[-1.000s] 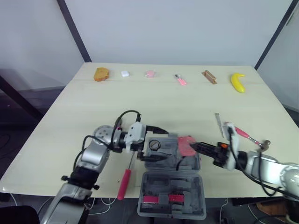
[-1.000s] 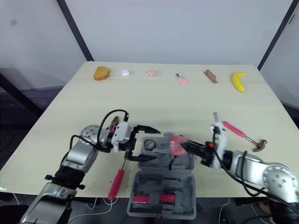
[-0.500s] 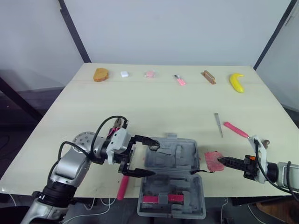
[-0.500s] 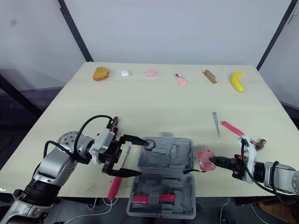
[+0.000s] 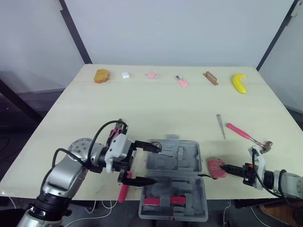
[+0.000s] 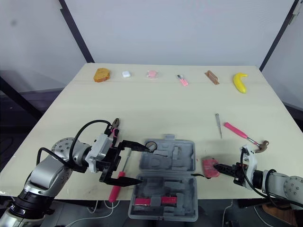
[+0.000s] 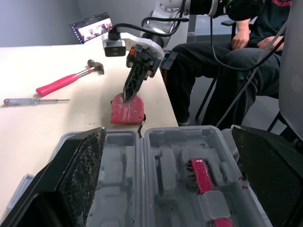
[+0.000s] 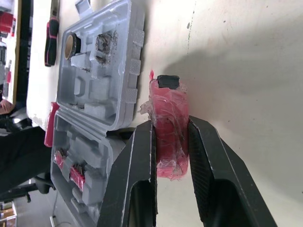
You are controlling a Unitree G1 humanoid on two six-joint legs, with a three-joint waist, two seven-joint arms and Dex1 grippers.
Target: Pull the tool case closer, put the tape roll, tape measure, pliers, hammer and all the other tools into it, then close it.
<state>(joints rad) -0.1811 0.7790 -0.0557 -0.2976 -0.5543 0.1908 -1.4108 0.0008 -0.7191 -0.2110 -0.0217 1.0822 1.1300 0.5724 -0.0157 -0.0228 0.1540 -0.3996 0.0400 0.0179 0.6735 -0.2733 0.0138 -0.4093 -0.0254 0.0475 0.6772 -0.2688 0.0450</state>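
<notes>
The grey tool case (image 5: pixel 173 176) lies open at the table's front edge, with a tape roll (image 8: pixel 71 45) in a pocket of its far half. My left gripper (image 5: pixel 150 164) hangs open wide at the case's left side, holding nothing. My right gripper (image 5: pixel 227 167) is shut on the red tape measure (image 8: pixel 168 101), which rests on the table just right of the case. Beyond it lie the pink-handled hammer (image 5: pixel 244 134) and a thin metal tool (image 5: pixel 220 126). A red-handled screwdriver (image 5: pixel 124 190) lies under my left gripper. Pliers (image 6: pixel 115 124) lie behind my left wrist.
Along the table's far edge stand a brown bread-like item (image 5: pixel 102 75), a white case (image 5: pixel 126 74), two small pink items (image 5: pixel 151 74), a brown block (image 5: pixel 211 78) and a banana (image 5: pixel 239 83). A seated person (image 7: pixel 227 56) is beyond the table's front edge.
My right gripper has carried the tape measure from over the case to the table on its right. My left gripper has drawn back left off the case.
</notes>
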